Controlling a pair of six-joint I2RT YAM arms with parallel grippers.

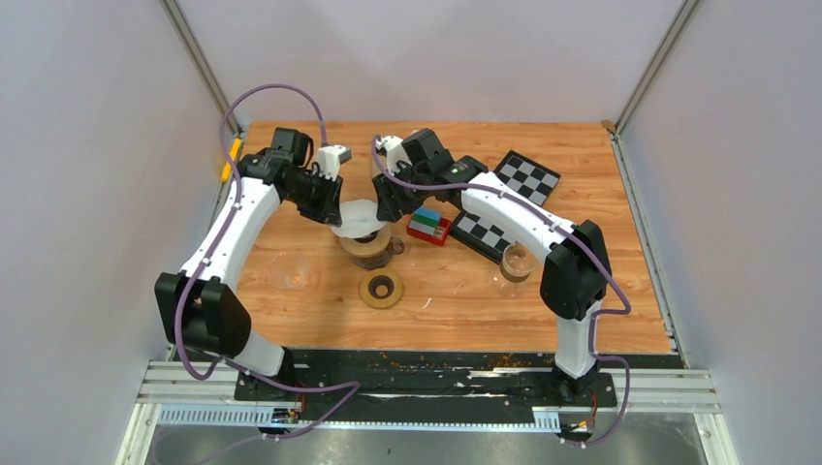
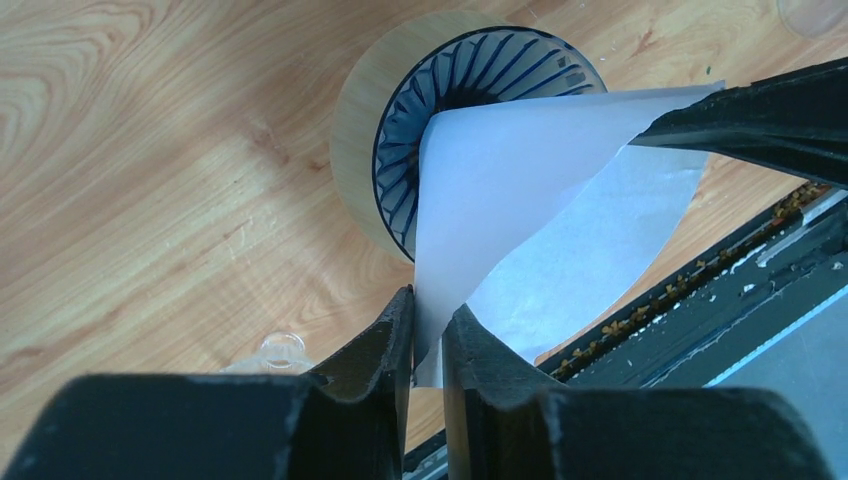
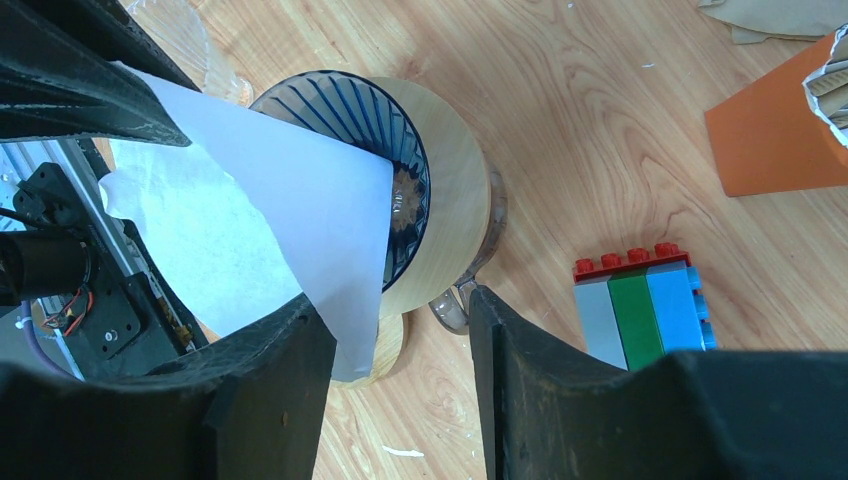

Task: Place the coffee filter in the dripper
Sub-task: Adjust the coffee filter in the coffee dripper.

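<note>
The left pincer (image 2: pixel 428 305) is closed almost all the way on a lower corner of the coffee filter (image 2: pixel 520 190). In the left wrist view, at bottom centre, the white paper runs down between its two black fingers with only a thin slit left. The right pincer (image 3: pixel 395 305) stands about half open and clamps nothing. Its fingers are well apart at the bottom of the right wrist view, and the filter's lower corner lies against the inner side of the finger on the left of that frame.

The filter is a folded white sheet held up and tilted between the two pincers. It is partly fanned open and covers the left part of the dripper's mouth in the right wrist view. It is not seated in the cone, and I cannot tell whether it touches the rim.

The dripper (image 3: pixel 400 130) has a dark ribbed cone inside a pale wooden collar and sits left of the middle of the tabletop (image 1: pixel 465 300) in the top view. A wooden ring (image 1: pixel 381 289) lies just below it in that frame. A block of toy bricks (image 3: pixel 640 310) sits at the lower right of the right wrist view, apart from the dripper.
</note>
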